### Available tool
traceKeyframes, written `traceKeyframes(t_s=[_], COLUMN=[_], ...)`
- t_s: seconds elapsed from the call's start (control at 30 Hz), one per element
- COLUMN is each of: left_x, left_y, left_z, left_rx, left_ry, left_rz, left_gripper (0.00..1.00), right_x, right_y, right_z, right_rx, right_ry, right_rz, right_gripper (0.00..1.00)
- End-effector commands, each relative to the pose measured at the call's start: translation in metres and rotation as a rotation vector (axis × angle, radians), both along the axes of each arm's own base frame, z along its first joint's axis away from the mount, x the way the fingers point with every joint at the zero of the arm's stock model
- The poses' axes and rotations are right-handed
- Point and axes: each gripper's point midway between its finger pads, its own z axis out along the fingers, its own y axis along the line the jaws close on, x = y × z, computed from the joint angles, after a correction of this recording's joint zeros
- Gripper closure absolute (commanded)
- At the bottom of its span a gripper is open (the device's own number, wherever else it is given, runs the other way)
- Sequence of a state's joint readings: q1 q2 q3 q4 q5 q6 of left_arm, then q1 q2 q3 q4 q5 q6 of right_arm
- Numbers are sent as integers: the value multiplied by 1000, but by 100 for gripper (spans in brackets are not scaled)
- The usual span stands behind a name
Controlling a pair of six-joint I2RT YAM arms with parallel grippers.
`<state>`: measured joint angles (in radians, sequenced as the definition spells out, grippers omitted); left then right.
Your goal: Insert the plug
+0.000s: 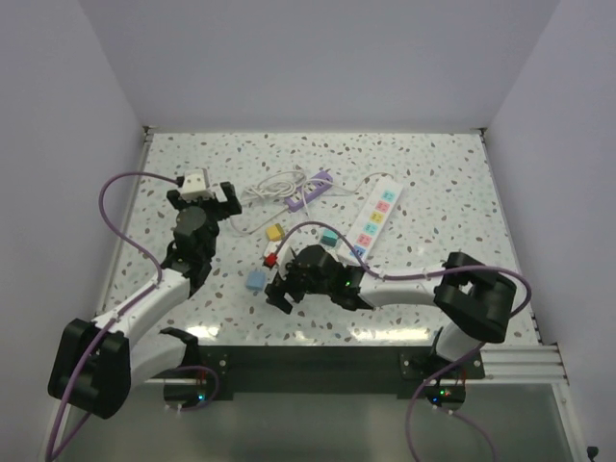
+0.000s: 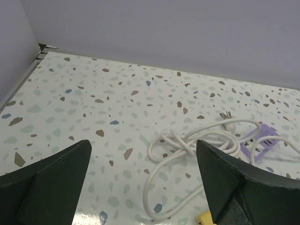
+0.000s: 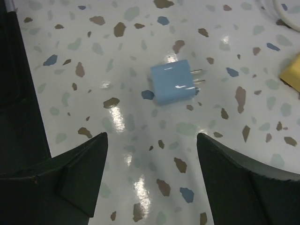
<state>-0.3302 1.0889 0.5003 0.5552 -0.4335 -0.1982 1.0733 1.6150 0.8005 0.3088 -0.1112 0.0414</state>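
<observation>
While your right claw (image 3: 150,140) hangs open just short of the blue plug (image 3: 172,83), which lies untouched on the tabletop (image 3: 70,93) with its prongs clear, move forward and lower until the fingers straddle the plug's body, not the prongs. Then close squarely, so it will meet the power strip (image 1: 373,219) straight. Your left claw (image 2: 143,150) gapes wide and empty near the white cable (image 2: 185,140).

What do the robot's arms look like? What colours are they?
The left arm and right arm are white tubes with chunky black joints. A purple cable loops along each one. The left gripper and right gripper each end in two dark, wedge-shaped fingers.
</observation>
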Motion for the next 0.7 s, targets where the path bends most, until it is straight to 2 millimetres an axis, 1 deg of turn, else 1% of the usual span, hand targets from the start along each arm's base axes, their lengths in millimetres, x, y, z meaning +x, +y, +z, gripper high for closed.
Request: traceKeyframes(t_s=[0.0,0.07,0.1,0.13,0.23,0.3,0.33,0.5,0.57,0.67], left_x=[4,4,4,3,3,3,3,3,3,3], left_y=[-4,-5,-5,-5,-5,-4,-5,-6,-7,-6], left_z=[21,22,22,22,23,22,23,24,23,23], left_rx=[-4,-5,-5,-6,-5,-5,-5,-6,-6,-4], left_ry=[-46,-49,-49,-48,-49,-49,-51,-54,-51,-52], left_rz=[-13,-18,-19,-21,-21,-19,-21,-27,-30,-30], left_gripper=[0,0,0,0,0,0,0,0,0,0], right_x=[-18,-18,-17,-17,-11,-6,-2,4,5,4], right_y=[34,40,41,45,52,53,54,56,61,68], right_z=[19,15,7,5,3,3,7,12,10,2], right_rx=[86,68,45,40,43,45,61,74,67,49], right_ry=[-109,-143,-149,-165,-207,-234,-255,-303,-306,-294], right_rz=[149,159,154,160,147,121,110,95,112,137], right_gripper=[20,20,20,20,21,22,23,23,23,25])
